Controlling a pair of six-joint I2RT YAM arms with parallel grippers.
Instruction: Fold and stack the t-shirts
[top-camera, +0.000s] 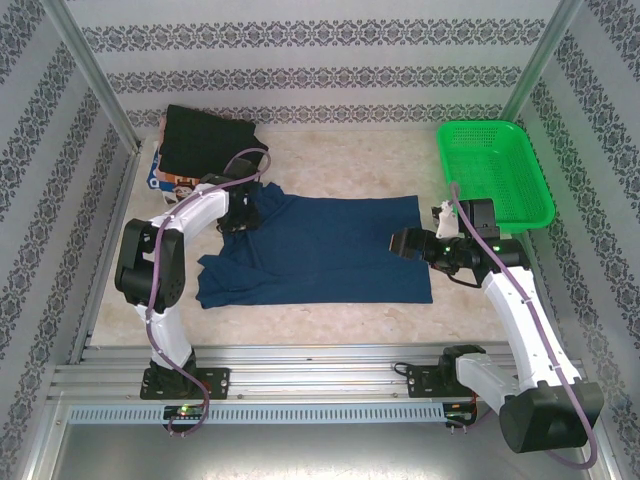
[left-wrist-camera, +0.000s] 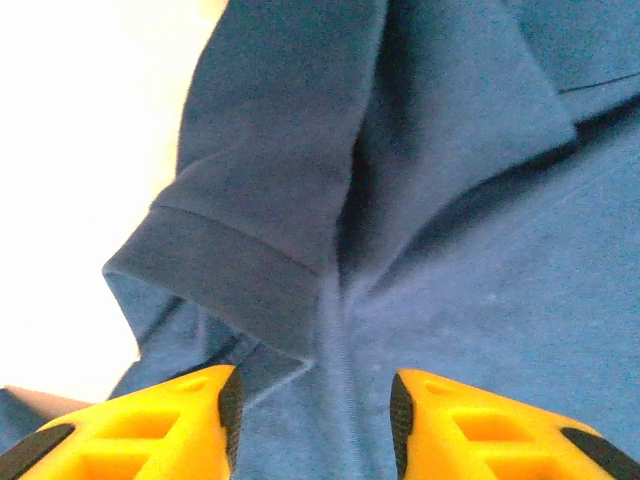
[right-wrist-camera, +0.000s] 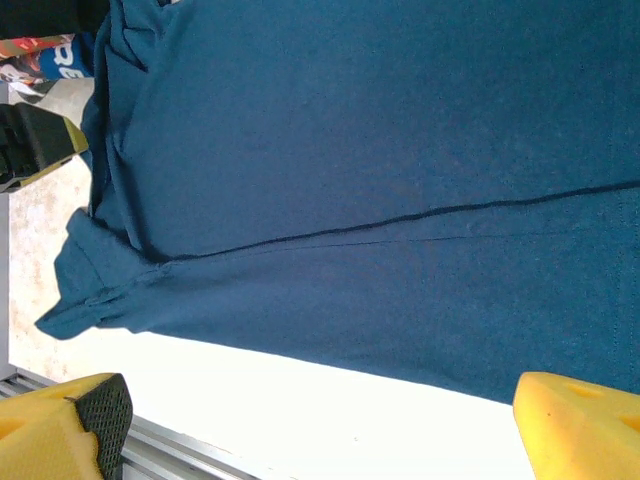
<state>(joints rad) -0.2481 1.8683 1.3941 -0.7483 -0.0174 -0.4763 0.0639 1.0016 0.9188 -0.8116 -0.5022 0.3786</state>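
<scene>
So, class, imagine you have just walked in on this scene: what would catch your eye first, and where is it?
A navy blue t-shirt lies spread across the middle of the table, with the left claw over its far-left sleeve and the right claw, wide open, at its right edge. A bright green mesh basket sits at the far right, and a folded black t-shirt lies in the far-left corner on a multicoloured one.

Open tabletop (top-camera: 350, 165) is lying beyond the navy t-shirt (top-camera: 330, 250); green basket (top-camera: 490, 170) is standing far-right of it, stacked shirts (top-camera: 205, 135) far-left.
</scene>
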